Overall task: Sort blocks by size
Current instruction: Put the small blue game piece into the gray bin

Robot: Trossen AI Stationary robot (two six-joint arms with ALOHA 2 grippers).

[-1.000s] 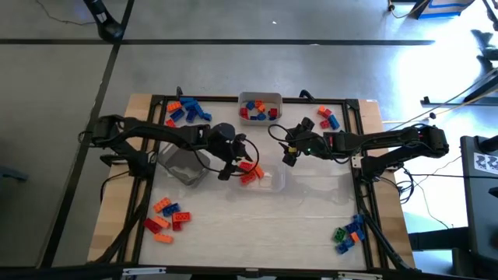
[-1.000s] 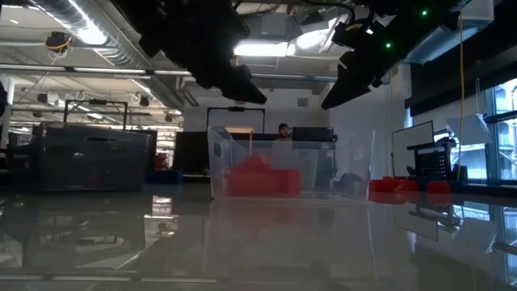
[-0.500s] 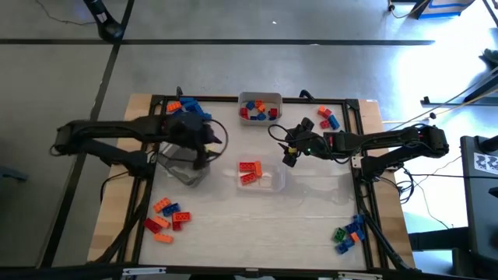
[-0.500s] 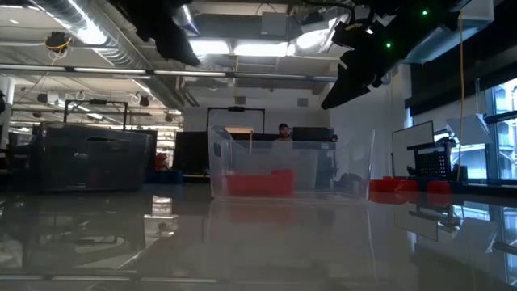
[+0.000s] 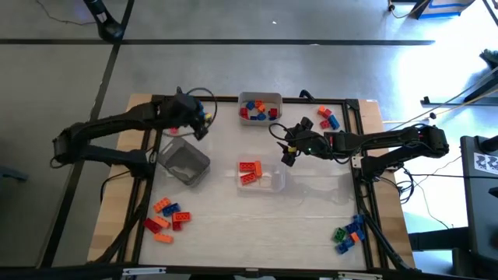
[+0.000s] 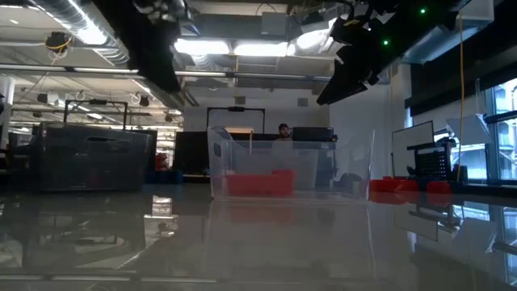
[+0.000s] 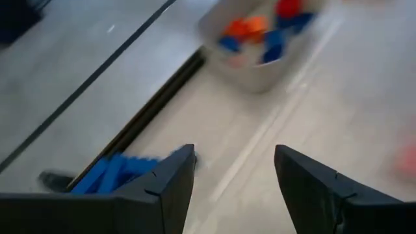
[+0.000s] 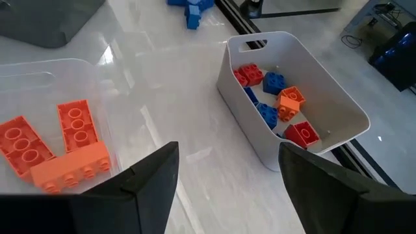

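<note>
Now I move my released left claw [image 5: 204,123] toward the blue blocks [image 5: 192,108] at the table's far-left pile; right claw [image 5: 286,155] waits, released.

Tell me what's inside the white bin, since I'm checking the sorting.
The white bin holds small red, blue and orange blocks in one loose layer. Its near wall hides part of the floor, so more may lie there.
</note>
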